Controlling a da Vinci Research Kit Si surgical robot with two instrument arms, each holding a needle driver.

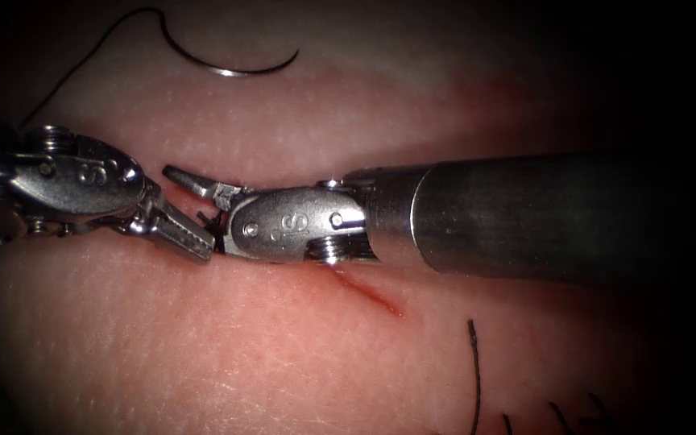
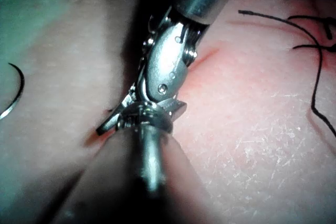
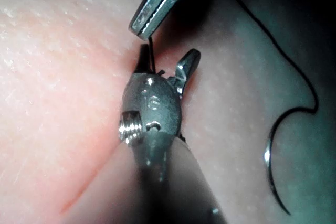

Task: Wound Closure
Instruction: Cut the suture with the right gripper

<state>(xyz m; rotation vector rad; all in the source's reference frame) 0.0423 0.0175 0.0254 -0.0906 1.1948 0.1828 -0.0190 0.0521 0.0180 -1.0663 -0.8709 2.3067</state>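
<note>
The curved needle [image 1: 231, 71] lies loose on the tissue [image 1: 203, 346], at the back and left of centre, and neither tool holds it. It is also seen as the needle [image 3: 272, 182] and needle [image 2: 19, 85]. Its thread [image 1: 82, 64] trails away to the left. The cut [image 1: 372, 298] runs diagonally under both tools. My left tool [image 1: 201, 246] is shut on a short piece of thread [image 3: 150, 45] at its tip. My right tool [image 1: 199, 211] has its jaws open on either side of that same thread, right by the left tool's tip [image 3: 139, 29].
Several cut thread ends [image 1: 474, 370] stand out of the tissue at the front right, seen also as dark thread ends [image 2: 310, 45]. Red fluid marks the cut beside the right tool's wrist. The right shaft [image 1: 525, 213] spans the right half of the field.
</note>
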